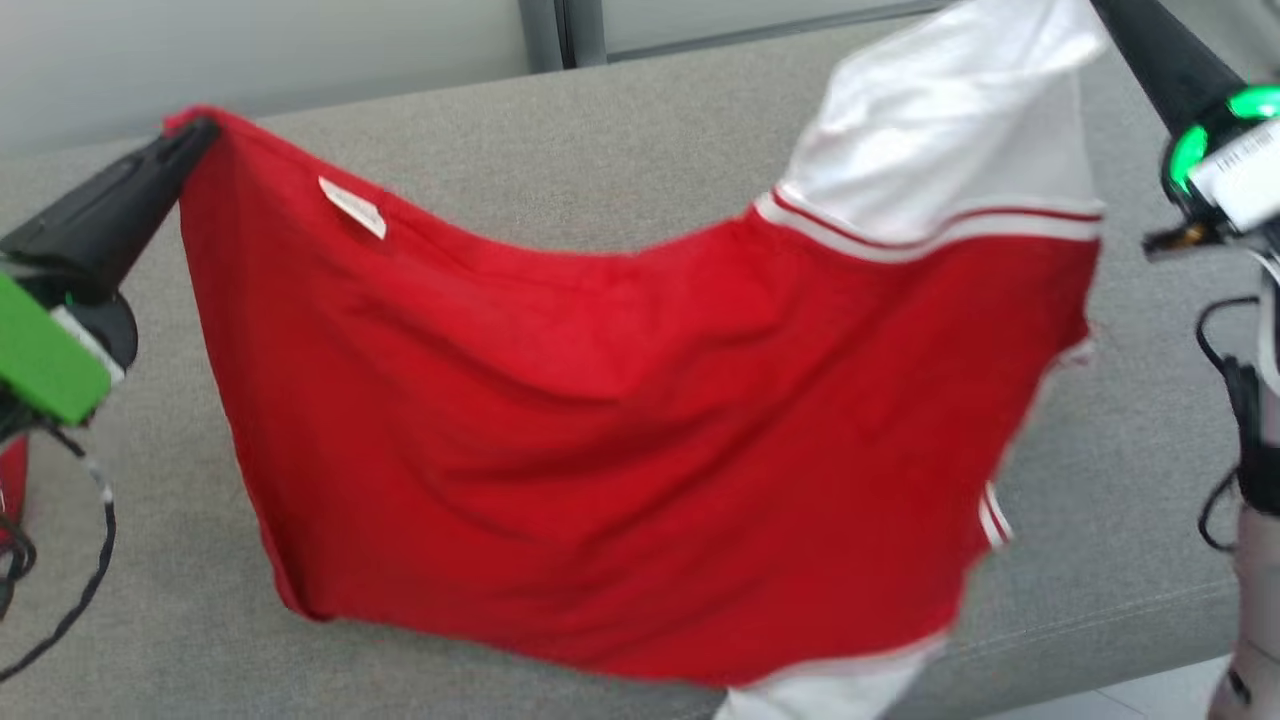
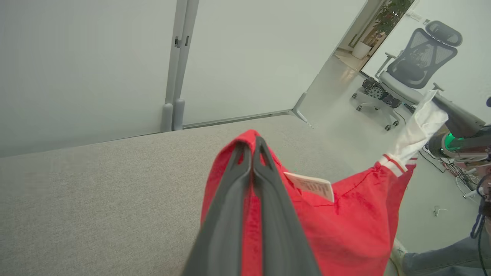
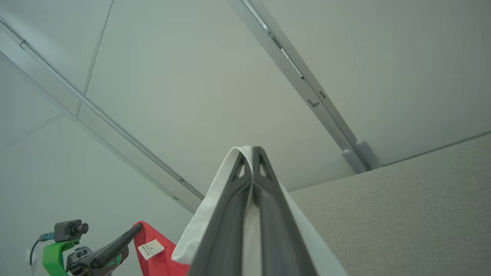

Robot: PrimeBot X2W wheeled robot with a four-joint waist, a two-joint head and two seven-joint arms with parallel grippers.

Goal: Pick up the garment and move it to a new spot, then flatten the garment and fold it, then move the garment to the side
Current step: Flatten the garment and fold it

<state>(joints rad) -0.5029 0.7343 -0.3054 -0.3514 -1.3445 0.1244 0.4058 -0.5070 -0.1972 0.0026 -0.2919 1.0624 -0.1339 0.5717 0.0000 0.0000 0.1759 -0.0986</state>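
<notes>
The garment (image 1: 640,440) is a red shirt with white, red-striped sleeves, hanging spread in the air above the grey cushion (image 1: 600,140). My left gripper (image 1: 195,135) is shut on its red upper left corner, beside a small white label (image 1: 352,207). My right gripper (image 1: 1105,10), higher up at the top right, is shut on the white sleeve (image 1: 950,130). In the left wrist view the fingers (image 2: 251,147) pinch red cloth (image 2: 345,214). In the right wrist view the fingers (image 3: 251,153) pinch white cloth (image 3: 203,218), with the left gripper (image 3: 136,229) low on the left.
The wide grey cushion (image 2: 96,199) lies below the hanging shirt, against pale wall panels (image 2: 96,57). An office chair (image 2: 414,69) stands on the floor past the cushion's right end. A person's leg (image 2: 445,260) shows at that side. Cables (image 1: 60,600) dangle by my left arm.
</notes>
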